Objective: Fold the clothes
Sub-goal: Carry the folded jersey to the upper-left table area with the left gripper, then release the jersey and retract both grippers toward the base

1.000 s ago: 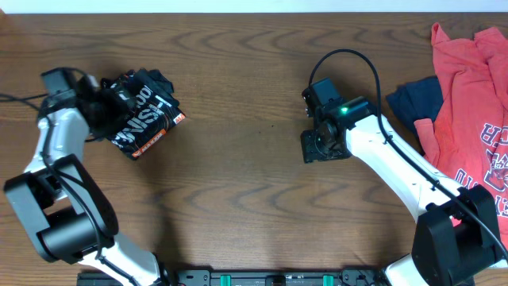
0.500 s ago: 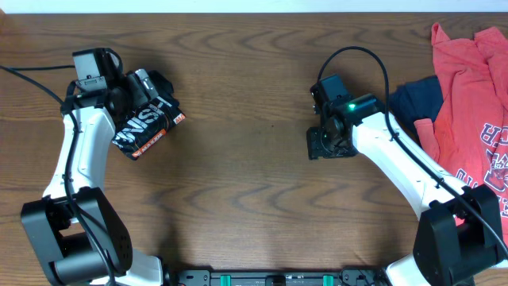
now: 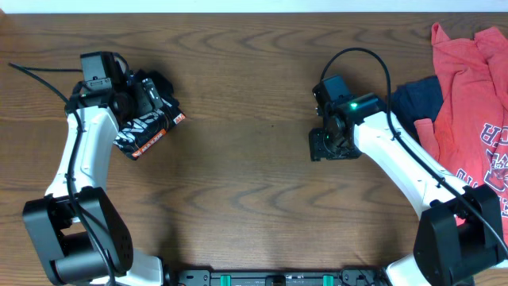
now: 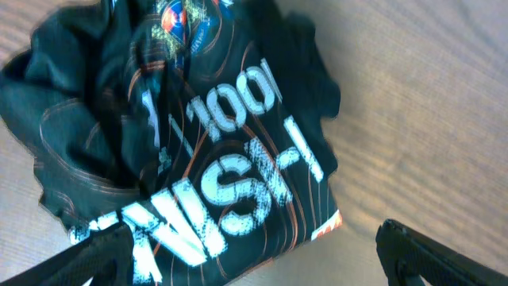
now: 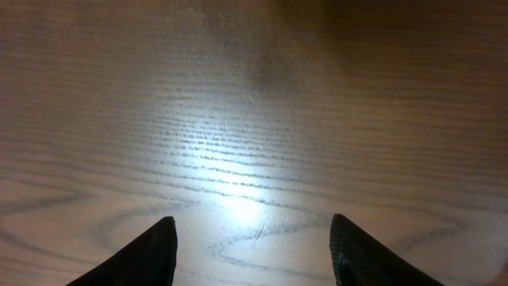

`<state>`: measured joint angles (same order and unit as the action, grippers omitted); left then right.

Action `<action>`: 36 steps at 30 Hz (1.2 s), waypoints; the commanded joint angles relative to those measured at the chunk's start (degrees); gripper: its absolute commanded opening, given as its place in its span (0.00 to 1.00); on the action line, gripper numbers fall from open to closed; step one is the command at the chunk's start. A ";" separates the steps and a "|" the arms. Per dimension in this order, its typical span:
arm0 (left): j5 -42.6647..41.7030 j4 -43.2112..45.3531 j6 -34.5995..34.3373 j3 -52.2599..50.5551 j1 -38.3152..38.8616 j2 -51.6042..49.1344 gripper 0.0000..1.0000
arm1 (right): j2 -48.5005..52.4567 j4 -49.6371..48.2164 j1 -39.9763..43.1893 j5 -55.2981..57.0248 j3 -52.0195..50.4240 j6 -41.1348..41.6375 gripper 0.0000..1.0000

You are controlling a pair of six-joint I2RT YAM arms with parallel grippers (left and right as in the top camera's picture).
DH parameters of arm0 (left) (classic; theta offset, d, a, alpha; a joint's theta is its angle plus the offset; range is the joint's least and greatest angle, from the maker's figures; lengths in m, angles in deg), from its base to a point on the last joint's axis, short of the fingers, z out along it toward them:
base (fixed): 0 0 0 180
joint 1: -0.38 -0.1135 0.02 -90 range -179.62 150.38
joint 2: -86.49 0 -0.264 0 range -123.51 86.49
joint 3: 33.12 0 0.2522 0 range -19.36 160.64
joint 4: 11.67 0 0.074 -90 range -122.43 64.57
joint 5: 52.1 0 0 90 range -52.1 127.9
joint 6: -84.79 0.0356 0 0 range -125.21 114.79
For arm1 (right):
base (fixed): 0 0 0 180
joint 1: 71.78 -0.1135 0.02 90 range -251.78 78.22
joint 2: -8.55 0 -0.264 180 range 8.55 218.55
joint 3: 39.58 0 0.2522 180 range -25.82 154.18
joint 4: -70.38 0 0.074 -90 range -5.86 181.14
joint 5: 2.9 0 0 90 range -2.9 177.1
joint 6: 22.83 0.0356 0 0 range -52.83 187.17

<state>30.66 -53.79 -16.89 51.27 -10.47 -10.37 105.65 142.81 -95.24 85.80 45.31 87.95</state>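
The clothes, a black jersey with white lettering and thin orange lines, lie folded into a small bundle at the table's left. In the left wrist view the jersey fills most of the frame. My left gripper hovers over the bundle's upper left, open, its fingertips spread wide on either side of the bundle's lower corner, holding nothing. My right gripper is near the table's middle right, open over bare wood with nothing between its fingers.
A red T-shirt with lettering lies crumpled at the far right. A navy garment lies partly under it, just right of my right arm. The brown wooden table stretches between the two arms.
My left arm has risen a little over the jersey, which stays in place. The right gripper has drifted slightly to the right and opened a touch.
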 commanded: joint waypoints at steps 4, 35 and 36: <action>0.87 4.81 1.57 -0.94 -1.95 -6.21 0.98 | -0.13 1.40 0.63 0.39 0.11 -0.11 0.59; -17.59 30.12 0.00 1.25 -11.82 -10.88 0.98 | -0.13 2.69 0.63 0.39 0.11 0.42 0.60; -18.32 29.81 0.02 1.25 -11.47 -9.68 0.98 | -0.13 2.54 0.63 0.37 0.11 0.42 0.60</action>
<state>17.98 -24.04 -16.98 50.52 -22.34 -24.82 105.65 145.59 -95.24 85.80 45.31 87.97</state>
